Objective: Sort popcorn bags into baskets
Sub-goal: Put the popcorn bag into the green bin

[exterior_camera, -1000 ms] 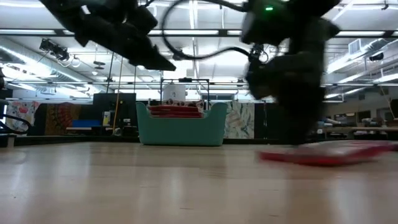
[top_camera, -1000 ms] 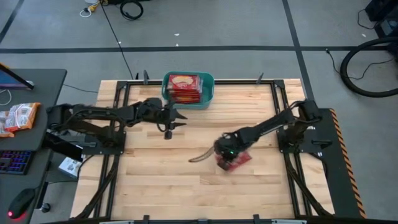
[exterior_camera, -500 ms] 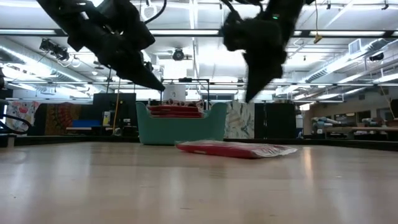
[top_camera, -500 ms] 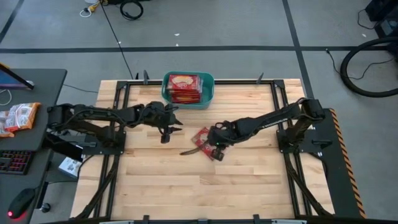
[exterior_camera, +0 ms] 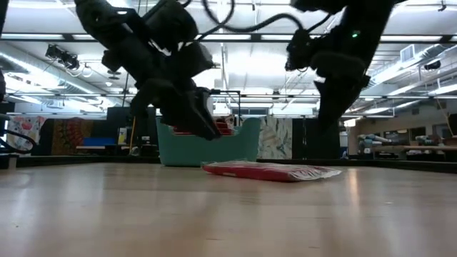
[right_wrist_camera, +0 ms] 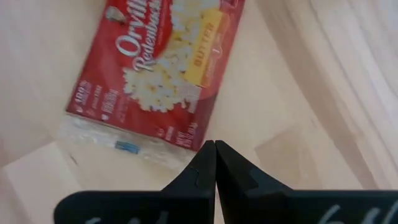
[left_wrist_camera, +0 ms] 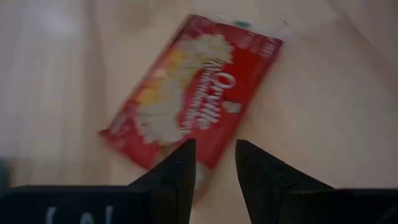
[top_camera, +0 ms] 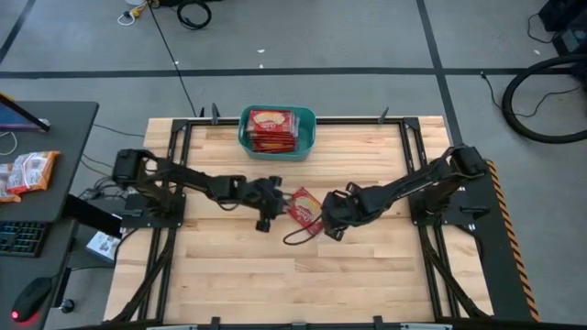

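One red popcorn bag [top_camera: 303, 206] lies flat on the wooden table near its middle, also seen in the low view [exterior_camera: 271, 171]. The teal basket [top_camera: 307, 137] stands at the far edge with red popcorn bags [top_camera: 272, 128] stacked inside. My left gripper [left_wrist_camera: 212, 152] hovers open just left of the lone bag [left_wrist_camera: 193, 93], slanting down toward its near end, clear of the table in the low view [exterior_camera: 211, 130]. My right gripper [right_wrist_camera: 214, 144] is shut, raised above the table just right of the bag [right_wrist_camera: 155, 74], and holds nothing.
A black frame rail [top_camera: 404, 147] runs along the table's edges. A side desk at the left carries an orange-and-white packet [top_camera: 27, 171]. Bare wood [top_camera: 275, 275] lies on the near side of the bag.
My right gripper slid the bag along the table from the near right toward the middle, then lifted off it and drew back a little to the right. The bag now lies still. My left gripper came down from beside the basket toward the bag, staying open.
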You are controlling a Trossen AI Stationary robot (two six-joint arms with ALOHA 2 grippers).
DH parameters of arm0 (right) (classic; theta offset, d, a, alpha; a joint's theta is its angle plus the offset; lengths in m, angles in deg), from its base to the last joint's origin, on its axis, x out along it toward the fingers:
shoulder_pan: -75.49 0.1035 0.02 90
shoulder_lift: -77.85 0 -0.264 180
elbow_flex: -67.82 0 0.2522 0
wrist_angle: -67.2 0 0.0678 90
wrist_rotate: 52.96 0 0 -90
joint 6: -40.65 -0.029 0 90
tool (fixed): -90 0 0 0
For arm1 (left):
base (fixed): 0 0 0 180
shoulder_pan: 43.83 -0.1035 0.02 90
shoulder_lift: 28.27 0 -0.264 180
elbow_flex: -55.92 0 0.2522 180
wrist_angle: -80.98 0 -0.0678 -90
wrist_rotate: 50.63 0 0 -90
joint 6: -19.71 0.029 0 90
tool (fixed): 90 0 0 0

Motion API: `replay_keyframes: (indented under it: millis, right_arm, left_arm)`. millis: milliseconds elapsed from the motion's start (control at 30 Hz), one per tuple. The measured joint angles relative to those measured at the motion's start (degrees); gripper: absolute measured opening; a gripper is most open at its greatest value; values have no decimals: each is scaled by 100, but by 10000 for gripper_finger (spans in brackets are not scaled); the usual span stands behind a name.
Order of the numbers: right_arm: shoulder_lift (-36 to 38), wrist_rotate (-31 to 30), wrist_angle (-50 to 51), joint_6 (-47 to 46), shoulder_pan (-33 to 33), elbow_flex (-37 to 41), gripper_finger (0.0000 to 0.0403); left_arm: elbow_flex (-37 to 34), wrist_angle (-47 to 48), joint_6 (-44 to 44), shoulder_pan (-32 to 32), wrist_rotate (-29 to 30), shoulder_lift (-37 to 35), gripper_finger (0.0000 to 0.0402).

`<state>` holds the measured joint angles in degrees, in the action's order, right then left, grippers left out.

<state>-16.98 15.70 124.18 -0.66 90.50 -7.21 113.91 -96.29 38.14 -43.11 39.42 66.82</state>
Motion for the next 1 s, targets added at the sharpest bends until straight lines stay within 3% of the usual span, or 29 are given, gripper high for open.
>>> replay_keyframes:
  millis: [367, 667, 767, 900, 1000]
  right_arm:
    - [1430, -886, -485, -633, 501, 900, 9]
    - [1916, -925, -1332, -632, 645, 1486, 9]
    - [1865, -919, -1399, -652, 672, 1521, 9]
    - [1801, -909, -1571, -558, 673, 1518, 9]
    - [1804, -907, -1597, -516, 679, 1521, 9]
  left_arm:
    - [1020, 195, 588, 583, 271, 1188, 118]
    - [1418, 114, 1471, 654, 887, 1878, 117]
    - [1419, 128, 1631, 660, 1144, 1918, 95]
    - [1423, 138, 1575, 652, 1240, 1911, 23]
    - [1419, 238, 1497, 654, 1263, 1837, 9]
